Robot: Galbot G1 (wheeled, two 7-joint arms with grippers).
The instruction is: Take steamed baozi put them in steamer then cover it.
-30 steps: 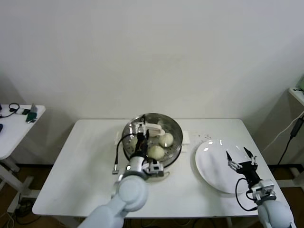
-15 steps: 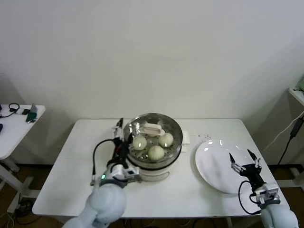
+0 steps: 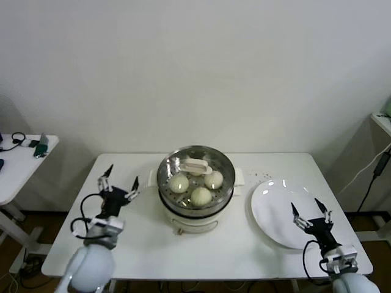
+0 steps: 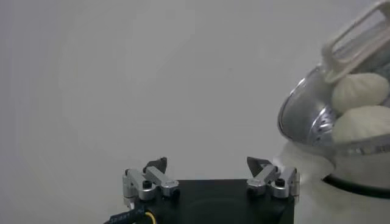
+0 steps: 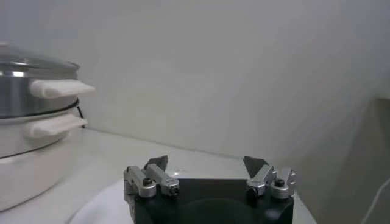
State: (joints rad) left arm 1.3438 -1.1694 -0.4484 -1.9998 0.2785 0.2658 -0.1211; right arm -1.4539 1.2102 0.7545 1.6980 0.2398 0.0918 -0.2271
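Steamer (image 3: 195,186) at mid-surface (image 3: 275,259), glass lid (image 3: 195,167) already on, white handle (image 3: 194,165) on top. Steamed baozi (image 3: 201,195) inside under the lid, three showing through the glass. Left gripper (image 3: 118,186) with fingers (image 3: 133,185) spread and empty, steamer well off to their right. Right gripper (image 3: 310,213) likewise splayed, fingers (image 3: 294,214) gripping nothing, poised over white plate (image 3: 269,210), steamer off to their left.

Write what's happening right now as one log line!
baozi in steamer | lid on | left gripper open, beside steamer | right gripper open, over plate
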